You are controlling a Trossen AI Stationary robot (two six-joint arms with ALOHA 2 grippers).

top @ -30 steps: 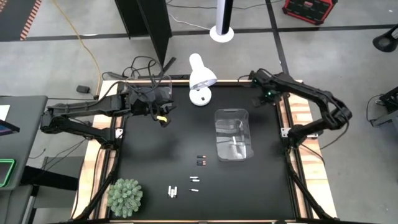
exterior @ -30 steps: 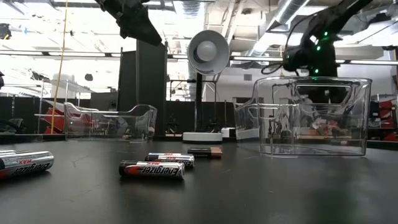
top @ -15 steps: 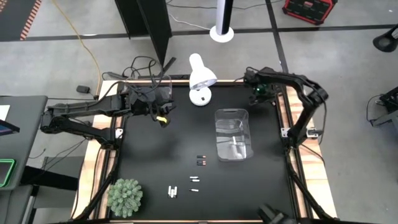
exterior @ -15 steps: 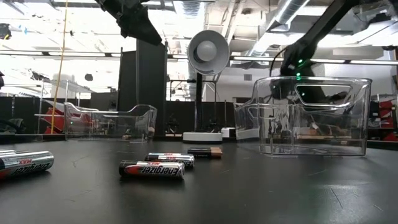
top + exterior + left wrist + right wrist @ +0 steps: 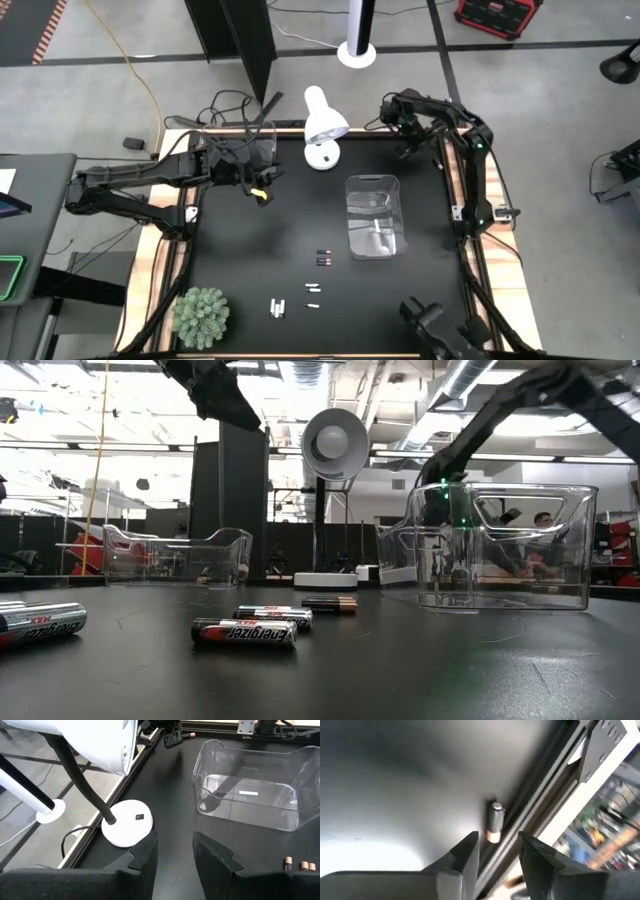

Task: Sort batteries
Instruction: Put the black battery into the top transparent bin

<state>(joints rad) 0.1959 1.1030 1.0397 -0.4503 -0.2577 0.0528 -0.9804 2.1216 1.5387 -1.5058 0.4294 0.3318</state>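
The right hand (image 5: 497,851) hovers with its fingers spread — empty — and one battery (image 5: 494,822) lies just ahead of them by the surface's edge rail. The left hand (image 5: 172,852) waits, fingers apart, holding nothing.

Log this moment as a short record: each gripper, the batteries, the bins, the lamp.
left gripper: open, empty, hovering at the table's far left
right gripper: open, at the far right edge, a stray battery just ahead of it
batteries: loose on the mat, near side
clear bin: centre right
second clear bin: far left
lamp: white, far edge
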